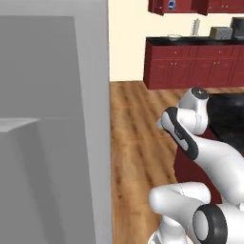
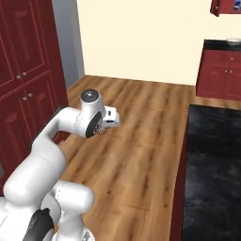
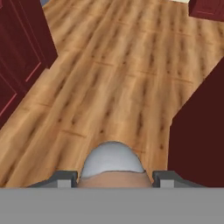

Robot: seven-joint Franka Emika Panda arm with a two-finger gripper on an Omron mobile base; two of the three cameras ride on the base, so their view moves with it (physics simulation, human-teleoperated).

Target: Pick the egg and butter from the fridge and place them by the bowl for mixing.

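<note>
One egg [image 3: 113, 168] sits clamped between the gripper's [image 3: 113, 177] two fingers [image 3: 61, 178] above the wood floor [image 3: 113, 78], beside one grey fridge [image 1: 52, 128].

The wood floor [image 2: 141, 141] is the big open place. The gripper [image 3: 113, 178] hangs over it, with lots of room ahead. To the left of the floor stand tall dark red cupboards [image 2: 23, 80], like a wall. To the right of the floor is a dark counter [image 2: 212, 164] with a red side, and it blocks that way. At the far end of the floor is a pale wall [image 2: 141, 37]. The grey fridge [image 1: 52, 128] stands close beside the floor too.
</note>
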